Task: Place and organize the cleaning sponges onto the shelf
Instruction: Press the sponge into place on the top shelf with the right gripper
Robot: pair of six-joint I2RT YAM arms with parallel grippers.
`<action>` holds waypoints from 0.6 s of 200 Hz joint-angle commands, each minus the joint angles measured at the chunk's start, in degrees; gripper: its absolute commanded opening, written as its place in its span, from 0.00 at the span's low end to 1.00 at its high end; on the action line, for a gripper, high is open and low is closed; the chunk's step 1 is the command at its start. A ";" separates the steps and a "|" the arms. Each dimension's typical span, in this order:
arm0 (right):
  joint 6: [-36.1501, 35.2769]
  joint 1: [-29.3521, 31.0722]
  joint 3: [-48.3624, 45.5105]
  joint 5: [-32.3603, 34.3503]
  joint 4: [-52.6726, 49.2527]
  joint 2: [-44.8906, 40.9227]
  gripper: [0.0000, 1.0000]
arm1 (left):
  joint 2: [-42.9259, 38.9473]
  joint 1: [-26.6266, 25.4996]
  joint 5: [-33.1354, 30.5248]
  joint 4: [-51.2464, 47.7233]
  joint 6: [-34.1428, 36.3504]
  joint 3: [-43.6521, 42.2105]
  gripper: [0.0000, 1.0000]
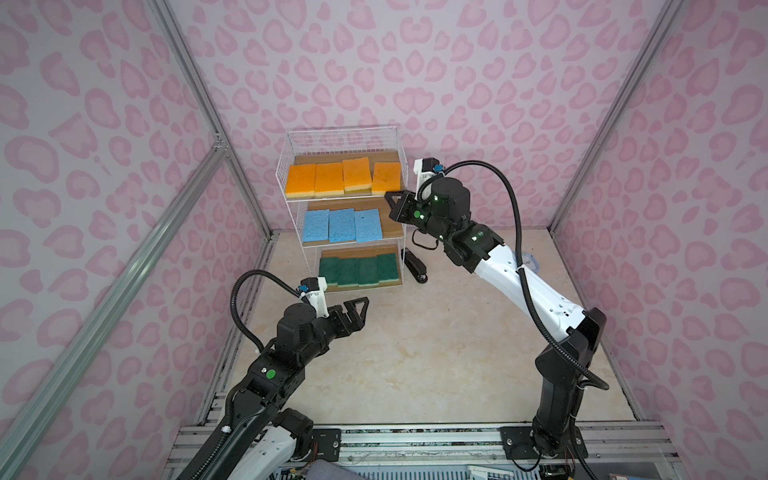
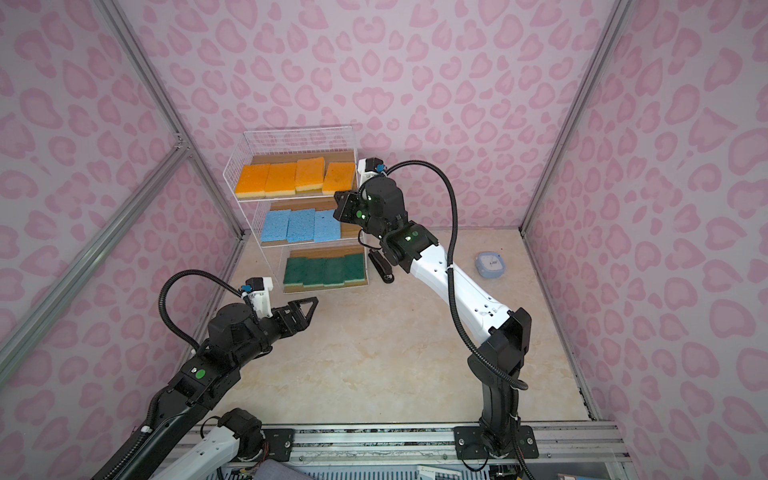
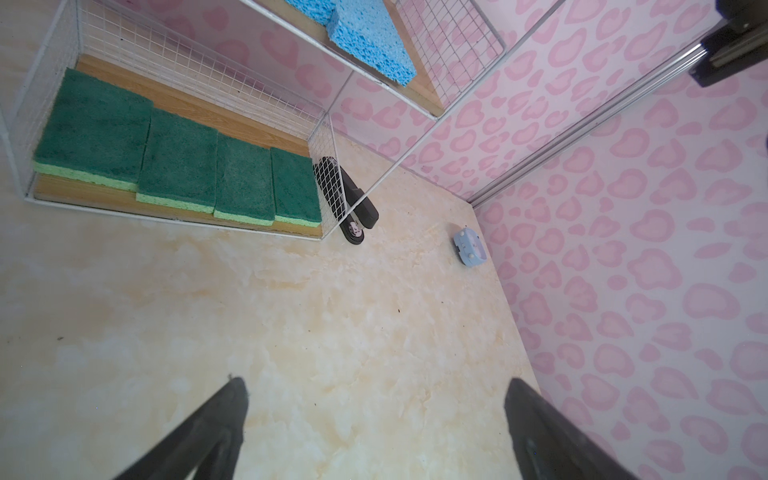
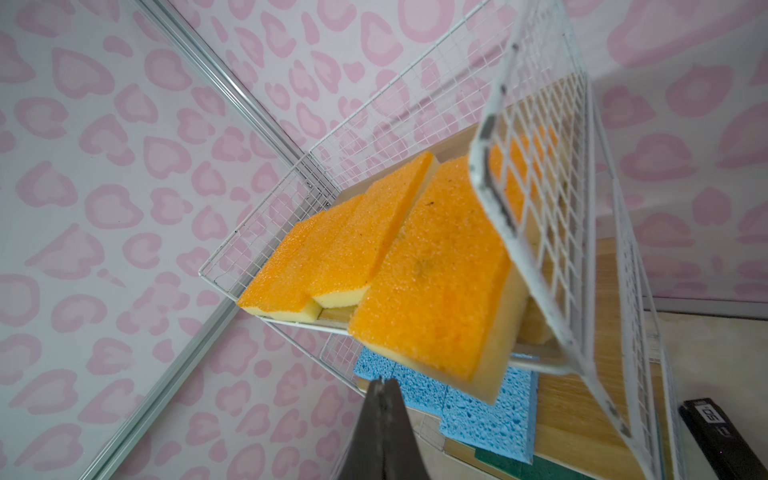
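The right hand (image 1: 387,195) is closed tight, its fingers pressed together on nothing. Its tip is at the front right corner of the top tier of the shelf (image 1: 340,139), just beside the rightmost orange sponge (image 4: 424,282), which juts over the board's front edge. The left hand (image 3: 374,380) is spread wide and empty above the table (image 1: 415,353), in front of the bottom tier. Four orange sponges (image 1: 328,179) lie on the top tier, three blue sponges (image 1: 341,224) on the middle and four green sponges (image 1: 357,271) on the bottom. A black stapler (image 1: 415,266) lies just right of the shelf, and a pale-blue case (image 2: 490,264) sits well apart.
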 commanded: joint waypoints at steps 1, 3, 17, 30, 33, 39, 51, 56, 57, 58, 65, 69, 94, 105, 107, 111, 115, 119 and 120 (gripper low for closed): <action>-1.22 0.34 1.91 2.20 0.71 1.73 0.00 | -0.41 0.00 0.12 0.10 0.32 0.53 0.98; -1.29 0.43 2.07 2.42 0.47 1.85 0.00 | -0.42 0.00 0.14 0.16 0.32 0.45 0.98; -1.61 0.47 2.47 3.41 0.23 2.32 0.00 | -0.68 0.00 0.05 0.01 0.24 0.26 0.98; -1.83 0.43 2.42 4.18 0.24 2.41 0.00 | -0.77 0.00 0.01 -0.05 0.23 0.15 0.98; -1.87 0.43 2.34 4.33 0.26 2.41 0.00 | -0.77 0.00 0.05 -0.16 0.23 0.09 0.98; -2.02 0.43 2.21 4.68 0.37 2.33 0.00 | -0.77 0.00 0.02 -0.18 0.32 0.04 0.98; -2.51 0.43 2.07 5.59 0.38 2.32 0.00 | -0.85 0.00 -0.07 -0.31 0.32 -0.12 0.98; -2.82 0.43 2.16 5.96 0.34 2.38 0.00 | -0.84 0.00 -0.04 -0.27 0.32 -0.13 0.98; -2.83 0.43 2.16 6.00 0.34 2.39 0.00 | -0.85 0.00 -0.04 -0.27 0.32 -0.18 0.98; -2.88 0.43 2.15 6.11 0.33 2.40 0.00 | -0.85 0.00 0.01 -0.31 0.32 -0.16 0.98; -3.22 0.43 2.27 6.53 0.22 2.44 0.00 | -0.85 0.00 0.02 -0.30 0.34 -0.13 0.98; -3.49 0.45 2.33 6.65 0.24 2.56 0.00 | -0.86 0.00 0.05 -0.31 0.32 -0.13 0.98; -4.62 0.43 3.59 7.26 0.14 3.44 0.00 | -0.95 0.00 -0.07 -0.45 0.23 -0.07 0.98; -5.16 0.43 4.34 7.56 -0.35 3.89 0.00 | -0.95 0.00 -0.04 -0.65 0.24 0.05 0.98; -5.20 0.45 4.41 7.60 -0.37 3.97 0.00 | -0.92 0.00 -0.03 -0.63 0.23 0.07 0.98; -5.31 0.45 4.61 7.62 -0.45 4.04 0.00 | -0.95 0.00 -0.04 -0.70 0.23 0.12 0.98; -5.38 0.43 4.61 7.68 -0.46 4.08 0.00 | -0.92 0.00 -0.06 -0.82 0.23 0.19 0.98; -5.51 0.43 4.69 7.62 -0.47 4.06 0.01 | -1.03 0.00 -0.08 -0.90 0.32 0.22 0.98; -5.54 0.43 4.70 7.62 -0.46 4.07 0.01 | -1.03 0.00 -0.06 -0.89 0.32 0.17 0.98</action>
